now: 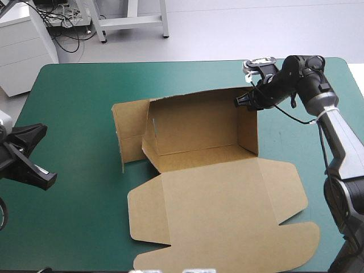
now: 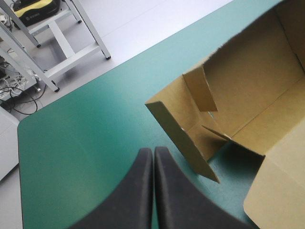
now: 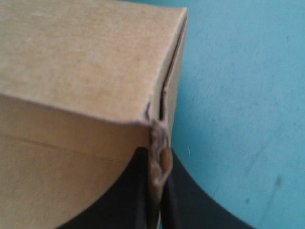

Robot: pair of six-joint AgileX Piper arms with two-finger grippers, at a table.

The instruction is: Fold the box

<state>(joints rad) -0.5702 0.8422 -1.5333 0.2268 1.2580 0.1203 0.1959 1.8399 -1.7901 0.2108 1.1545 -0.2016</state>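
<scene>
While our right gripper (image 3: 155, 155) is pinching the far right corner of the brown cardboard box (image 1: 199, 131), sitting centrally on the teal-green table (image 1: 74, 102), we are forming its walls; our left gripper (image 2: 153, 150) is hovering closed and empty, probably needed next on the loose left wall.

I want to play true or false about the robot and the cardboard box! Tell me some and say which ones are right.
1. The right gripper pinches a far corner of the box. True.
2. The left gripper holds the box too. False: it is shut on nothing, apart from the box, over the bare table cover.
3. The lid lies flat. True.
4. The table cover is red. False: it is teal-green.
</scene>
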